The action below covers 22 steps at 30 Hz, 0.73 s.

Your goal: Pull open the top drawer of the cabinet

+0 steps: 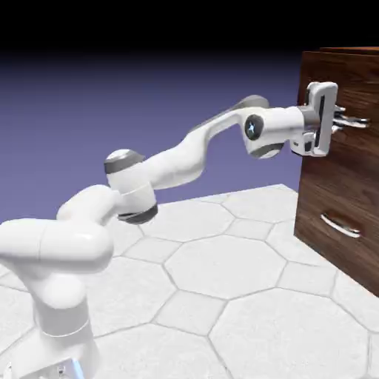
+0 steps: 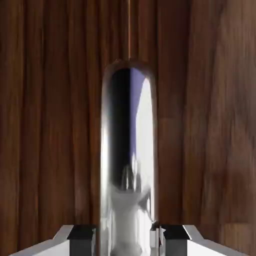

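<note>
Here we see the gripper [image 1: 339,118] level with the top drawer [image 1: 358,96] of the cabinet [image 1: 348,200], its 2 fingers [image 2: 82,235] straddling the drawer's silver handle [image 2: 127,150]. In the hand view, the bar fills the gap between the fingers, one pad touching it and the other just beside, so we judge them pinching the handle. The drawer front appears flush with the cabinet, not yet drawn out. The lower handle [image 1: 342,226] hangs untouched below, above the floor.
</note>
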### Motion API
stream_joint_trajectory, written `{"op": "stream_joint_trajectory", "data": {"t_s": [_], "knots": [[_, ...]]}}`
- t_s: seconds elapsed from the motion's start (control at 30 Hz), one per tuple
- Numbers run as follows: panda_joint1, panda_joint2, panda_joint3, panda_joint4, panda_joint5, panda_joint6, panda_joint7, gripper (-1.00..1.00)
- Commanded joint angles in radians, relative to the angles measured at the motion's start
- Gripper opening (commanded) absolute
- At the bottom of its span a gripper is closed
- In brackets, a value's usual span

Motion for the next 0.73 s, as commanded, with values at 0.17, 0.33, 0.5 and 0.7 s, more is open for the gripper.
{"op": "stream_joint_trajectory", "data": {"t_s": [0.17, 0.33, 0.5, 0.7], "knots": [[0.144, -0.023, -0.007, -0.217, 0.0, -0.073, -0.04, -1.0], [0.271, -0.043, -0.017, -0.399, -0.013, -0.127, -0.067, -1.0], [0.39, -0.085, -0.037, -0.57, -0.036, -0.182, -0.067, -1.0], [0.484, -0.124, -0.057, -0.698, -0.069, -0.217, -0.056, 1.0]]}}
